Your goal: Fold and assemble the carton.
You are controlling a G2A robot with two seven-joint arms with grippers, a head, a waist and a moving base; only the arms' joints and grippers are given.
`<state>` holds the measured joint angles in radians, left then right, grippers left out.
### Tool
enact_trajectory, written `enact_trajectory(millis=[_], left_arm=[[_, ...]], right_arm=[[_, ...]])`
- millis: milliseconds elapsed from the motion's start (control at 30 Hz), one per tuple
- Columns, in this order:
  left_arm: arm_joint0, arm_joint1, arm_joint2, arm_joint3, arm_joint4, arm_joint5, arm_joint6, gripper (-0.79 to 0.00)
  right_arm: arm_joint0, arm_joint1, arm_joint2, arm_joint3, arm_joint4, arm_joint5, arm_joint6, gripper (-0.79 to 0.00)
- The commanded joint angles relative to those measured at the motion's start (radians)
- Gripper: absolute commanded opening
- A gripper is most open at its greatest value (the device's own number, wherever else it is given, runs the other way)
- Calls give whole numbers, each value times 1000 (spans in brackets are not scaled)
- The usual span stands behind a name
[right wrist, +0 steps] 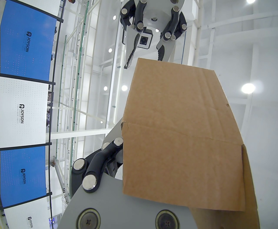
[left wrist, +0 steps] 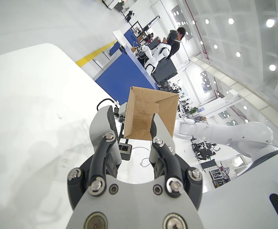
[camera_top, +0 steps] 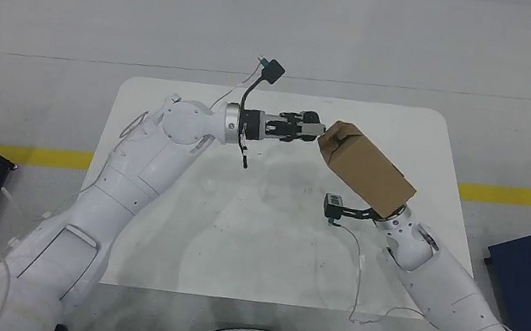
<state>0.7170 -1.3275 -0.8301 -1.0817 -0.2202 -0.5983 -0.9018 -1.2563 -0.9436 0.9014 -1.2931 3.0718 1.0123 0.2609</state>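
While the right gripper [right wrist: 132,132] is clamping the carton [camera_top: 366,167] and holding it up off the table [camera_top: 234,252], the left gripper [camera_top: 313,128] is hovering at the carton's other end with its fingers spread apart.

From above, the carton is lying at a slant over the right-hand part of the table. Its long body is running from the left gripper back toward the right arm's wrist.

The left wrist view is giving the end face: the end flaps are folded shut and meeting in slanting seams. One finger is overlapping that face and the other is standing just beside the carton's edge. Whether the overlapping finger is touching the cardboard, I cannot tell. This view is also showing the carton hanging clear of the tabletop.

The right wrist view is giving the grip itself. A plain brown side with a crease across it is standing close in front of the camera. One finger [right wrist: 116,131] is pressing at the cardboard's edge, and its partner is hidden behind the cardboard. Beyond the carton's far rim, the left gripper's spread fingers are pointing back at it.
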Motion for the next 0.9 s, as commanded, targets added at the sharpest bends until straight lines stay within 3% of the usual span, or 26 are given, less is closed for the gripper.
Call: enact_trajectory(millis=[0,367,867], left_arm=[[-7,-6,9,7,-6,-13,-2,-434],[-22,-24,40,16,-21,-41,-23,-465],[-15,-26,30,11,10,-29,-19,-471]], right_arm=[[-4,0,4,-2,0,0,-2,-785],[-12,-6,17,-2,0,0,-19,-785],[-11,-18,23,5,0,0,-30,-785]])
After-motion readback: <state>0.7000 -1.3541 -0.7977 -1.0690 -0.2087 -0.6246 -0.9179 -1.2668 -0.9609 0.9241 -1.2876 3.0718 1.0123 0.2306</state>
